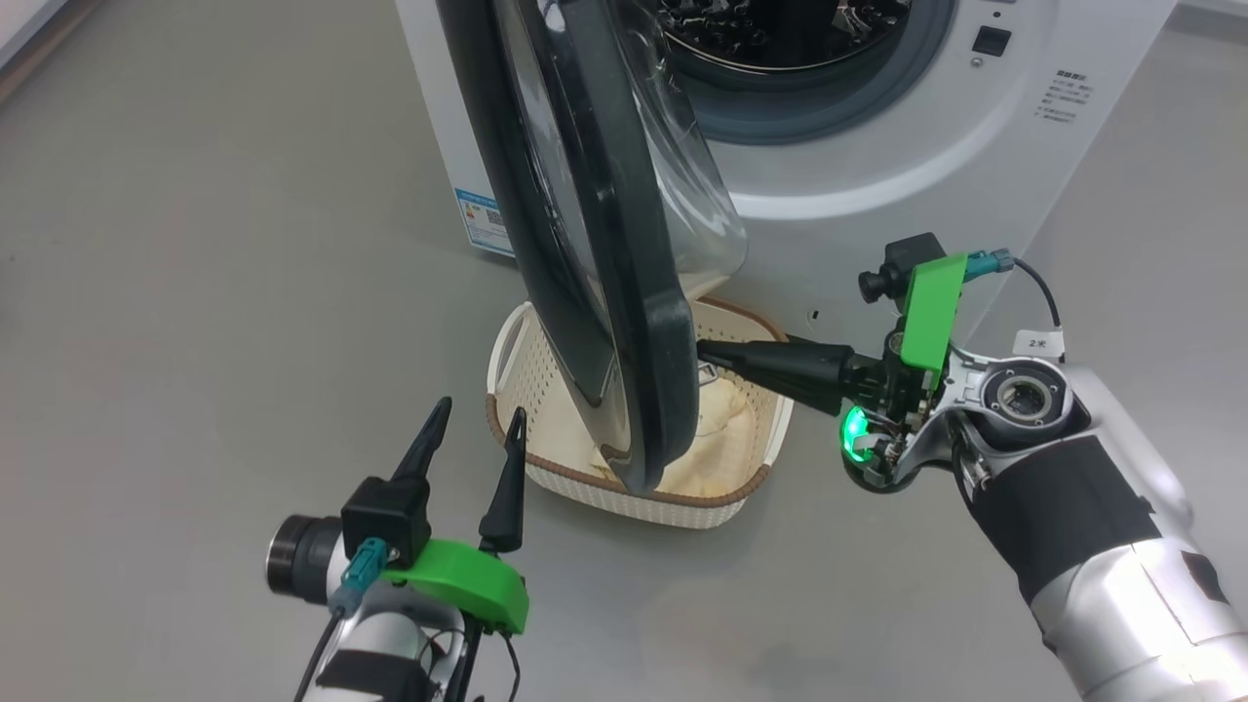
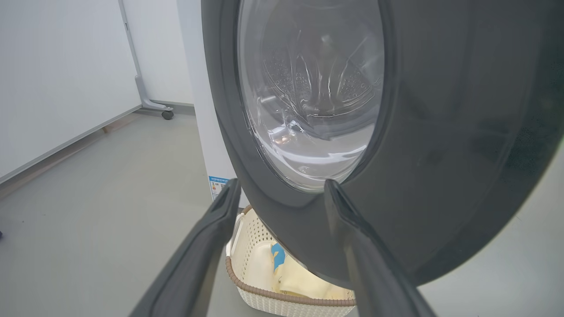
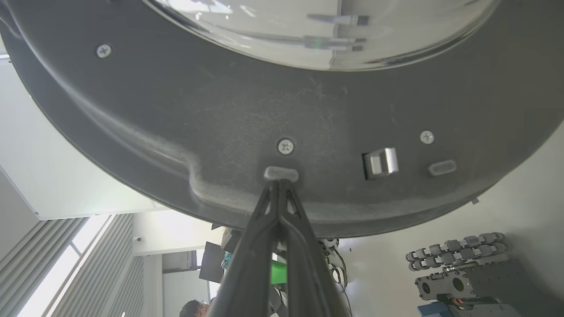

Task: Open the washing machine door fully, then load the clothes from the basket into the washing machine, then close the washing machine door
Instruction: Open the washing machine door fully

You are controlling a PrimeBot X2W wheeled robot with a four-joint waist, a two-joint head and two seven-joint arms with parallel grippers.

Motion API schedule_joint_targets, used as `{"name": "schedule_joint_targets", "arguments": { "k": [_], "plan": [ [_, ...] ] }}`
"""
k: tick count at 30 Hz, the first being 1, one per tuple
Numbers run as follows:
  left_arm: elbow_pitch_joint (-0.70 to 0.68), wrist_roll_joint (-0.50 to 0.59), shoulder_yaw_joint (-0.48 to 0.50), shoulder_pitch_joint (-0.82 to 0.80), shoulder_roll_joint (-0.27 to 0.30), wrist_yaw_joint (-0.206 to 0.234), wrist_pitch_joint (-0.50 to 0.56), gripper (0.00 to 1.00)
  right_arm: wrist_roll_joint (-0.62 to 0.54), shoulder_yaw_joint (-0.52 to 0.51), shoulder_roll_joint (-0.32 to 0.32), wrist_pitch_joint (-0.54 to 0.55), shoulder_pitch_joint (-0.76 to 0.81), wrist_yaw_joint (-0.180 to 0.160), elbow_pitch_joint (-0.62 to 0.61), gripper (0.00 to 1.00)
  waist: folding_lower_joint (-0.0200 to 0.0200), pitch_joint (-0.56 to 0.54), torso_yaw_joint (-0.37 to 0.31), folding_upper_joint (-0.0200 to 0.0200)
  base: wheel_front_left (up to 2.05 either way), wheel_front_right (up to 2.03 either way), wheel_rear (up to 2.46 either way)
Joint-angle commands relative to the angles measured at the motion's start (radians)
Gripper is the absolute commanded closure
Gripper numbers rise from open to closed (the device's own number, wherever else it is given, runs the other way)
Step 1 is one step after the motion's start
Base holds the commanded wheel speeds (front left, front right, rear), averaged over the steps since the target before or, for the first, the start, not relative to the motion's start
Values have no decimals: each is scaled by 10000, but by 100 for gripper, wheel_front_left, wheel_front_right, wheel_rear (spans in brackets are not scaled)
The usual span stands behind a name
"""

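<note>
The washing machine (image 1: pixel 877 175) stands at the top with its steel drum (image 1: pixel 780 29) exposed. The washing machine door (image 1: pixel 585 244) hangs partly open, edge-on to me, above the basket (image 1: pixel 682 507). Cream-yellow clothes (image 1: pixel 717 439) lie in the basket. My right gripper (image 1: pixel 704 353) is shut with nothing in it, its tips against the door's inner face (image 3: pixel 220 110) near the lower rim. My left gripper (image 1: pixel 480 414) stands open on the floor side, facing the door's glossy outer face (image 2: pixel 440 132). Below it the basket (image 2: pixel 264 299) holds clothes (image 2: pixel 299 281) with a blue patch.
Grey floor surrounds the machine. A blue energy label (image 1: pixel 483 219) marks its lower left corner. A white panel on a wheeled foot (image 2: pixel 167 114) stands far left. A person's head (image 3: pixel 194 307) and a grey roller device (image 3: pixel 458 264) lie beyond the door.
</note>
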Motion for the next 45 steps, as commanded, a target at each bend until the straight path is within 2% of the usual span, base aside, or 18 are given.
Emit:
{"name": "schedule_joint_targets", "arguments": {
  "k": [1,10,15,19,25,28,29,30,31,32,33,34,37,42,43,45],
  "plan": [
    [-258,16,270,-88,131,-47,-111,0,214,216,144,-147,-229,-4,-418,100,0,-40,54,0,0,0,0],
    [-222,-24,294,-96,131,-9,-111,0,922,1277,145,-825,-380,-4,-250,100,0,-139,210,0,0,0,0],
    [-187,-21,358,-94,131,19,-111,0,1198,1532,145,-1311,-454,-4,-212,100,0,-158,159,0,0,0,0],
    [-176,-38,422,-101,131,29,-111,0,981,1414,145,-2412,-459,-4,-89,100,0,-195,107,0,0,0,0],
    [-144,-28,582,-17,133,76,-111,0,638,549,116,-4635,-285,-4,112,100,0,-318,-114,0,0,0,0],
    [-102,3,663,-1,132,69,-111,0,343,130,-85,-5620,-126,-4,-116,100,0,-356,-233,0,0,0,0],
    [-84,12,736,6,133,71,-111,0,-124,-12,-357,-6339,43,-4,-345,100,0,-398,-331,0,0,0,0],
    [-68,14,774,13,134,66,-111,0,-348,-59,-491,-6649,156,-4,-482,93,0,-431,-374,0,0,0,0],
    [-48,15,811,22,135,57,-111,0,-559,-123,-624,-6978,287,-4,-596,70,0,-464,-414,0,0,0,0],
    [-30,16,845,35,136,43,-111,0,-739,-191,-740,-7285,425,-4,-682,41,0,-501,-458,0,0,0,0],
    [-14,14,876,49,136,25,-111,0,-864,-244,-829,-7505,565,-4,-814,7,0,-537,-498,0,0,0,0],
    [1,17,904,62,136,14,-111,0,-987,-305,-925,-7729,712,-4,-947,0,0,-570,-539,0,0,0,0],
    [28,42,990,125,141,6,-111,0,-1596,-382,-1250,-8524,1140,-4,-1214,0,0,-677,-694,0,0,0,0],
    [85,117,1109,274,222,-27,-111,0,-3247,-241,-1803,-10063,1704,-4,-1371,0,0,-824,-1010,0,0,0,0],
    [85,117,1109,274,222,-27,-111,0,-3247,-241,-1803,-10063,1704,-4,-1371,0,0,-824,-1010,0,0,0,0],
    [109,145,1157,305,273,-41,-111,0,-4055,-163,-2029,-10645,1873,-4,-1327,0,0,-856,-1113,0,0,0,0]
  ]
}}
